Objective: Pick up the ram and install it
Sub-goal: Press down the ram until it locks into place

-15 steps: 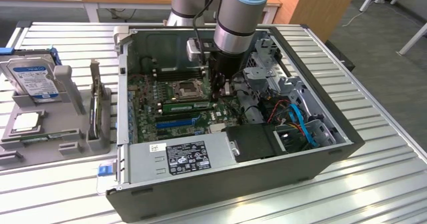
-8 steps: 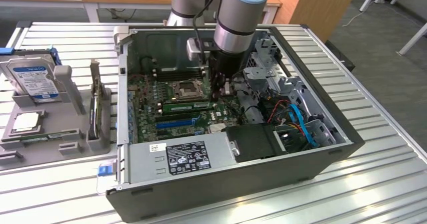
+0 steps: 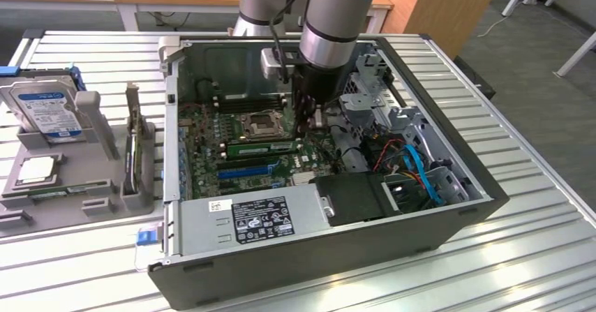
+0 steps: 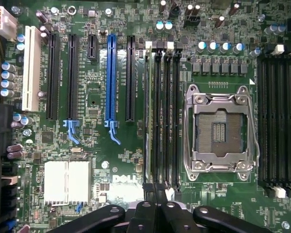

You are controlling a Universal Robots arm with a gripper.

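The ram (image 4: 148, 116) is a thin green stick standing on edge in the memory slot farthest from the processor socket (image 4: 220, 128). In the exterior view the ram (image 3: 264, 146) lies low along the motherboard, just in front of the socket. My gripper (image 4: 155, 191) is shut, its black fingertips pressed together right over one end of the stick. Whether they touch it I cannot tell. From the exterior view, the gripper (image 3: 312, 127) reaches straight down into the open computer case (image 3: 447, 218).
A grey holder (image 3: 93, 204) on the exterior view's left carries a silver hard drive (image 3: 51, 109), a square processor chip (image 3: 35, 169) and an upright card (image 3: 139, 151). Inside the case are the power supply (image 3: 256, 218), a drive cage (image 3: 373, 102) and blue cables (image 3: 423, 176).
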